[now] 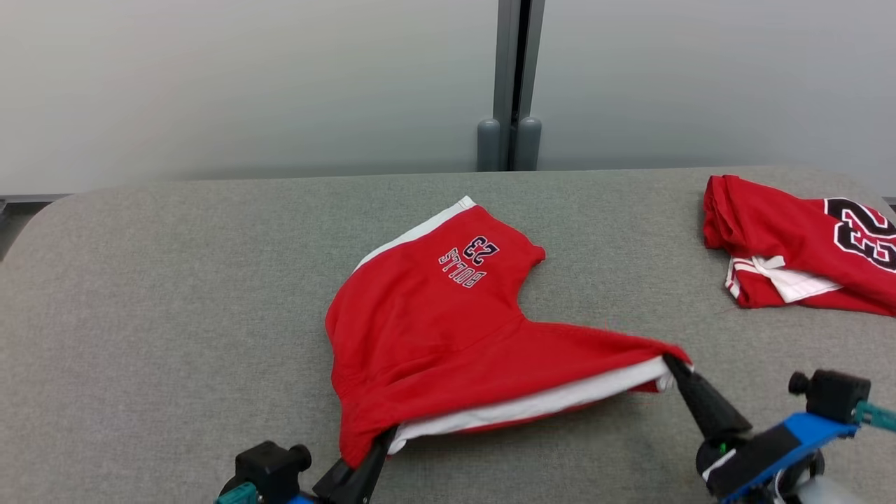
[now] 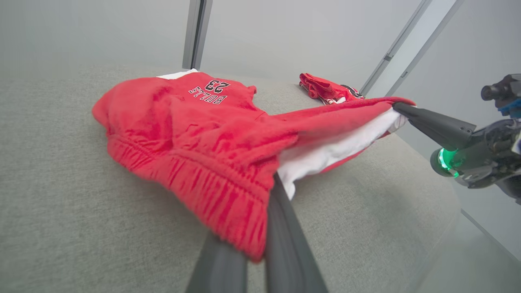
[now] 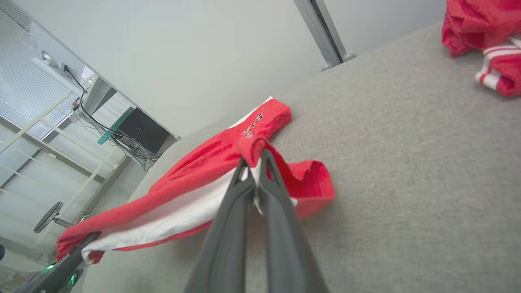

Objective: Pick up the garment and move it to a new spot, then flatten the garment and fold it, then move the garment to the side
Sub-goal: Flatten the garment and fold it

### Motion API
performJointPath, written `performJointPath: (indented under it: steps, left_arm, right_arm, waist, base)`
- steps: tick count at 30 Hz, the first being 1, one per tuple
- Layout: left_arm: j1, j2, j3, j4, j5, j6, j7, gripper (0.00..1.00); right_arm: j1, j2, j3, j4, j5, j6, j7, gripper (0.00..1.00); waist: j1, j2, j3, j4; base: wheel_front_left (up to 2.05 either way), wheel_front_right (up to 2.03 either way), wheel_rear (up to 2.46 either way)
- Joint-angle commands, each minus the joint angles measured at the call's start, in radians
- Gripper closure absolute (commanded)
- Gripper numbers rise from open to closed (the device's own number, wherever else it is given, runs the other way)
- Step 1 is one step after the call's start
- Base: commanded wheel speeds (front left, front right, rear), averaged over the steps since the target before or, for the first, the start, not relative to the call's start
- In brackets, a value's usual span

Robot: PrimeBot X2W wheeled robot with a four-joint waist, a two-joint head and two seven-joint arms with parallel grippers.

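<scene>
Two grips: left tool (image 1: 381, 439) pinches the red shorts (image 1: 434, 315) by the waistband, right tool by a leg hem, taut above the table (image 1: 175, 294), far leg seemingly resting. Flattening; next, lower evenly.

Head view down on table (image 1: 140, 315); wrist views low, close; all share shorts (image 1: 420, 336).

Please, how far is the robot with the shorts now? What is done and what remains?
Done: the shorts are gripped, by the left gripper at the waistband and the right gripper at a leg hem. In hand: that near edge is lifted and stretched between them, while the far leg lies on the table. Left: lay the shorts flat, fold them, move them aside.
</scene>
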Motion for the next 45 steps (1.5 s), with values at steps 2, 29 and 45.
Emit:
performJointPath:
  steps: [2, 29, 45]
  left_arm:
    - [-0.037, -0.010, 0.001, -0.004, 0.004, -0.005, 0.001, 1.00]
    - [-0.492, -0.153, 0.011, 0.236, -0.052, -0.040, -0.036, 1.00]
    - [-0.552, -0.219, 0.057, 0.322, 0.004, -0.038, -0.036, 0.00]
  right_arm:
    - [-0.061, 0.013, -0.029, 0.009, -0.025, 0.000, 0.010, 1.00]
    - [-0.896, 0.192, 0.031, 0.544, -0.159, 0.000, 0.194, 1.00]
    - [-1.045, 0.250, 0.142, 0.809, -0.164, 0.000, 0.181, 0.00]
  waist:
    - [0.0000, 0.0002, 0.008, 0.014]
    - [0.0000, 0.0002, 0.364, 0.204]
    - [0.0000, 0.0002, 0.407, 0.235]
  base:
    - [0.00, 0.00, 0.00]
    - [0.00, 0.00, 0.00]
    - [0.00, 0.00, 0.00]
